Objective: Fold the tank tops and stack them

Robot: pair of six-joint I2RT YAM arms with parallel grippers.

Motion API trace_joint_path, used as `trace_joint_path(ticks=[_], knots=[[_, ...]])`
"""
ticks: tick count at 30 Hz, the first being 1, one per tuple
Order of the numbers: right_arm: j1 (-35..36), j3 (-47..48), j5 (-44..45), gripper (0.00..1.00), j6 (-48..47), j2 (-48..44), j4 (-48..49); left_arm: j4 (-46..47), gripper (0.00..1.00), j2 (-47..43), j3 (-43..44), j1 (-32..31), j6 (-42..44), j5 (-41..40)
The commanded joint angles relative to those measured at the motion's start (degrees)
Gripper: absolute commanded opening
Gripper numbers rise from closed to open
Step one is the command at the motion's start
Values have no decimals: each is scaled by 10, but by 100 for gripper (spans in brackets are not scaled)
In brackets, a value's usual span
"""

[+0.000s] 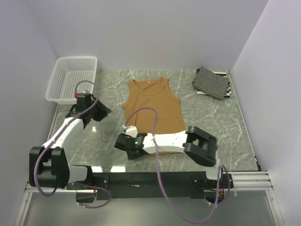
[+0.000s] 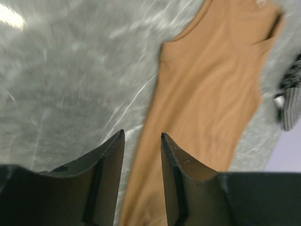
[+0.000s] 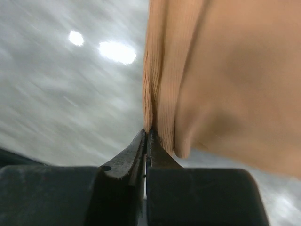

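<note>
The plain tan tank top (image 1: 153,106) lies spread flat in the middle of the table, neck towards the back. My right gripper (image 1: 126,141) is at its near left hem corner. In the right wrist view the jaws (image 3: 146,132) are shut, with the bunched hem of the tan fabric (image 3: 225,84) pinched at their tips. My left gripper (image 1: 96,113) hovers open to the left of the top. In the left wrist view its fingertips (image 2: 142,135) frame the tan top's (image 2: 211,94) left edge with nothing between them. A folded thin-striped tank top (image 1: 212,82) rests at the back right.
A white mesh basket (image 1: 73,77) stands at the back left, close behind the left gripper. A bold black-and-white striped edge (image 1: 227,90) shows under the folded pile. The marble tabletop (image 1: 216,122) is walled on three sides.
</note>
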Motion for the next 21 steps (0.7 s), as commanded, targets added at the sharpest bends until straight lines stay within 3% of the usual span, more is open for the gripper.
trace_joint_path(ticks=[1, 5, 9, 21], knots=[[4, -76, -17, 0, 1, -91, 43, 90, 43, 19, -26, -48, -46, -32], [5, -143, -43, 0, 11, -155, 76, 130, 45, 89, -27, -88, -54, -47], [5, -151, -47, 0, 14, -168, 76, 145, 45, 142, 1, -122, -48, -70], [9, -154, -69, 0, 17, -180, 90, 150, 42, 254, 74, -127, -27, -100]])
